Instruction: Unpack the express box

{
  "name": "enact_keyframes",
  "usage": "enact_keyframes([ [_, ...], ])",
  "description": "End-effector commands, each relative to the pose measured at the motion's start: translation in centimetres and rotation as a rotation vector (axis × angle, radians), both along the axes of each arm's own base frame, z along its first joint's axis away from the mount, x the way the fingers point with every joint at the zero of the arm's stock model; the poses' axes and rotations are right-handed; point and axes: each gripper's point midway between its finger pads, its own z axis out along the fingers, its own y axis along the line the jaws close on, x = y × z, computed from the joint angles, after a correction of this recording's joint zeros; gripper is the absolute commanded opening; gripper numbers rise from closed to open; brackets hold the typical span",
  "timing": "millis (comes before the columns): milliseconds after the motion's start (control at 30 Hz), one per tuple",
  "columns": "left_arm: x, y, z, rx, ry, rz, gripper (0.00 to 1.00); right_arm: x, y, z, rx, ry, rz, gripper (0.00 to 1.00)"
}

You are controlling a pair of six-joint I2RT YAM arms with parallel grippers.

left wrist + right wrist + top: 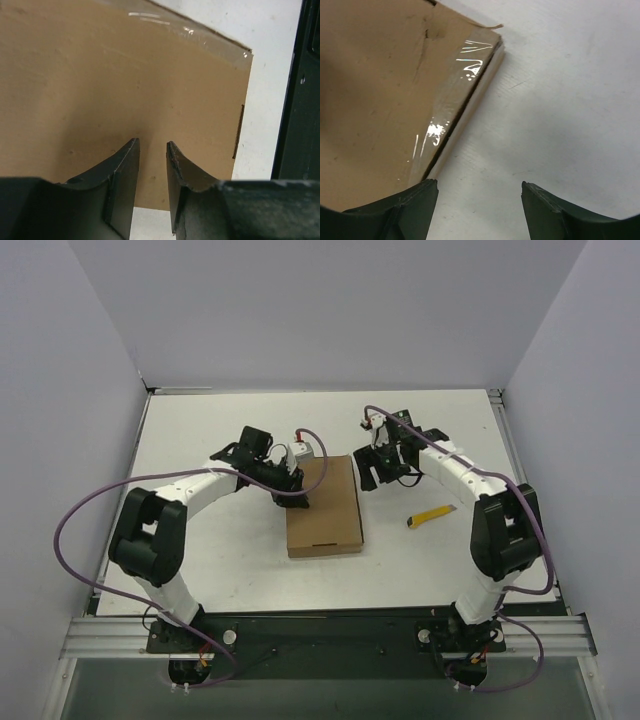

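Two end effectors are flanking the closed express box (323, 505) at the middle of the bench (200, 430). We are hovering the left end effector (152, 145), narrowly parted and empty, over its lid; the right end effector (480, 186), spread, beside its taped edge, likely for bracing.

White arms (190, 485) with black joints, black grippers (151, 145) (479, 185) and looping purple cables (57, 527).
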Motion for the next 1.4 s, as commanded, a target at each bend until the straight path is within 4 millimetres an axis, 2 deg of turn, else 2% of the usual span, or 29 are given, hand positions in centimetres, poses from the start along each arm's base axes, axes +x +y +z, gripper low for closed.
enact_keyframes([
  [0,-0.8,0.6,-1.8,0.043,0.049,-0.008,0.38,-1.1,2.1,0.7,0.096,0.037,0.039,0.68],
  [167,-1.2,1.5,-4.0,0.106,0.085,-0.003,0.39,0.0,2.7,0.2,0.096,0.046,0.038,0.68],
  [300,-1.1,1.5,-4.1,0.111,0.081,0.000,0.38,0.7,2.5,-0.6,0.048,0.032,0.052,0.68],
  [500,-0.7,1.4,-4.0,0.113,0.075,0.004,0.39,0.7,1.9,-2.2,0.004,0.050,0.066,0.68],
  [700,-0.6,1.4,-4.1,0.114,0.076,0.004,0.39,0.6,1.8,-2.4,0.000,0.051,0.066,0.68],
  [900,-0.6,1.3,-4.1,0.114,0.077,0.005,0.39,1.1,1.7,-1.6,0.012,0.043,0.017,0.67],
  [1033,-0.6,1.4,-4.2,0.116,0.076,0.004,0.39,0.7,3.5,0.3,0.158,0.077,0.028,0.65],
  [1100,-0.6,1.4,-4.3,0.118,0.079,0.003,0.39,0.4,3.9,0.5,0.180,0.089,0.030,0.65],
  [1200,-0.6,1.4,-4.3,0.118,0.079,0.001,0.39,-0.1,4.0,-0.1,0.168,0.104,0.036,0.64],
  [1367,-0.5,1.4,-4.1,0.120,0.072,0.002,0.39,0.2,2.4,-2.1,0.057,0.091,0.024,0.64],
])
